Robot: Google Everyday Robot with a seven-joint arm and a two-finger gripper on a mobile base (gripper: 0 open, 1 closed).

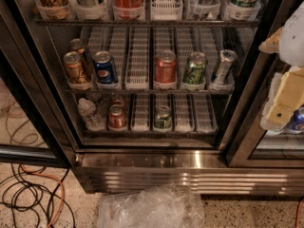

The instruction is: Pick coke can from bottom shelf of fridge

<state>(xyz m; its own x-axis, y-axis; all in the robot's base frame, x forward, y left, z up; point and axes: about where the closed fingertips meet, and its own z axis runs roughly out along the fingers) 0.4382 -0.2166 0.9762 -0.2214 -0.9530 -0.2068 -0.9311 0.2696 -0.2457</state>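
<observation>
The fridge (156,172) stands open in front of me. Its bottom shelf (152,131) holds a small red coke can (117,117) at the front of the second lane from the left, with another red can (118,100) right behind it. A clear water bottle (88,113) stands to its left and a green can (163,117) two lanes to its right. My gripper (284,96), white and pale yellow, is at the right edge of the view, outside the fridge, level with the middle shelf and far right of the coke can.
The middle shelf holds a brown can (77,68), a blue can (104,66), a larger orange-red can (166,66), a green can (194,68) and a silver can (223,65). A crumpled clear plastic bag (149,208) and cables (28,194) lie on the floor.
</observation>
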